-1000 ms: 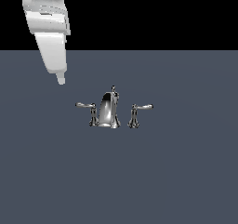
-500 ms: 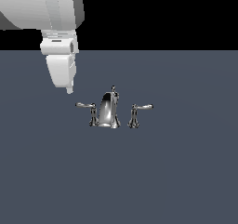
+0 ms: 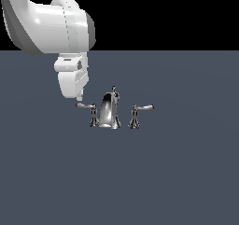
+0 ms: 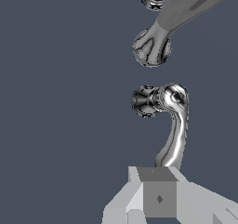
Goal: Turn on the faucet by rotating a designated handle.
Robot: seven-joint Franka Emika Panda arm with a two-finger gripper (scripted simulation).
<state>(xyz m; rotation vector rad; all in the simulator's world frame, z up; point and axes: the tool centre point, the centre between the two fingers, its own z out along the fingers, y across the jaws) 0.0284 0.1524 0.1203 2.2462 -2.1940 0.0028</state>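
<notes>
ok so my gripper (image 3: 79, 98) has dropped right down onto the tip of the faucet's (image 3: 110, 112) left handle (image 3: 86, 107), ready to push, can't tell finger spacing tho

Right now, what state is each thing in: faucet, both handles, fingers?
faucet: upright on the surface, no water showing.
handle: arm pointing to the exterior view's left, its tip right by the fingers.
other handle: arm pointing to the exterior view's right, untouched.
fingers: at the lever's tip; open or shut, cannot tell.
</notes>
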